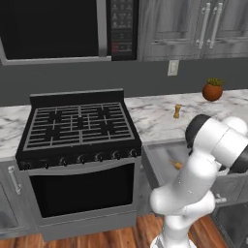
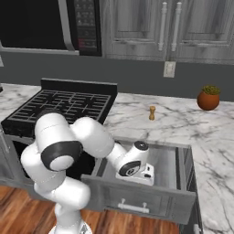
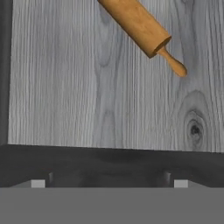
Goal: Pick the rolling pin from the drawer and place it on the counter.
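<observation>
The drawer (image 2: 180, 171) stands pulled out below the white marble counter (image 2: 183, 125), right of the stove. On its grey wood floor (image 3: 87, 87) lies the light-brown rolling pin (image 3: 140, 24), slanted, one narrow handle toward the upper right of the hand view. An orange tip of the rolling pin (image 1: 175, 164) peeks past my arm inside the drawer (image 1: 157, 157). My hand reaches down into the drawer, and my gripper (image 3: 109, 183) hangs open above the floor, short of the pin, holding nothing. In the right base view the gripper (image 2: 137, 176) is low inside the box.
A black gas stove (image 1: 77, 123) with an oven door sits left of the drawer. On the counter (image 1: 155, 114) stand a small wooden shaker (image 1: 178, 111) and a potted plant (image 1: 212, 90). The drawer's front panel carries a silver bar handle (image 2: 132, 206).
</observation>
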{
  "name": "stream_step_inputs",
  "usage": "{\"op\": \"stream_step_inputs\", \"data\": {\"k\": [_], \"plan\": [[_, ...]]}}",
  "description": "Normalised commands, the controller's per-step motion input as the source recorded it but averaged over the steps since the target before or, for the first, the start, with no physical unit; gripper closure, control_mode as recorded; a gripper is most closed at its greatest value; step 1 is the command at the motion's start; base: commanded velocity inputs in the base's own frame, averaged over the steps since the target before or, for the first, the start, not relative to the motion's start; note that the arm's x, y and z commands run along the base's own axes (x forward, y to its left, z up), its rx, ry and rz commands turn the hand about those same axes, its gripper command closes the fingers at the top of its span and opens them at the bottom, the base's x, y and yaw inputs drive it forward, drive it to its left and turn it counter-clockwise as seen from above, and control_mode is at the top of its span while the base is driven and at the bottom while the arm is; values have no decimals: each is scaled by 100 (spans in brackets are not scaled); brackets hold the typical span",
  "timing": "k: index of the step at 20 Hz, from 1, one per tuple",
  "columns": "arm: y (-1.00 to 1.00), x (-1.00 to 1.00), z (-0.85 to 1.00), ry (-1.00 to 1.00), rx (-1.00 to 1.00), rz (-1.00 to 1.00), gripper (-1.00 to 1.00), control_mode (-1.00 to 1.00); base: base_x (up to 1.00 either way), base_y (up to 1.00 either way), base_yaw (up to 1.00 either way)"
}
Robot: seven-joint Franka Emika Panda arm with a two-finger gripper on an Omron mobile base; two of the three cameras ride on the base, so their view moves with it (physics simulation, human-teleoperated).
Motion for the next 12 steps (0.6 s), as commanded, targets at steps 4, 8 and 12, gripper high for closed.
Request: {"op": "stream_step_inputs", "data": {"k": [4,8,12], "plan": [[-38,-100,2,-8,0,20,-100,-100,0,0,0],[-34,-76,60,-3,8,19,-100,-100,0,0,0],[-8,15,100,5,5,15,-100,-100,0,0,0]]}}
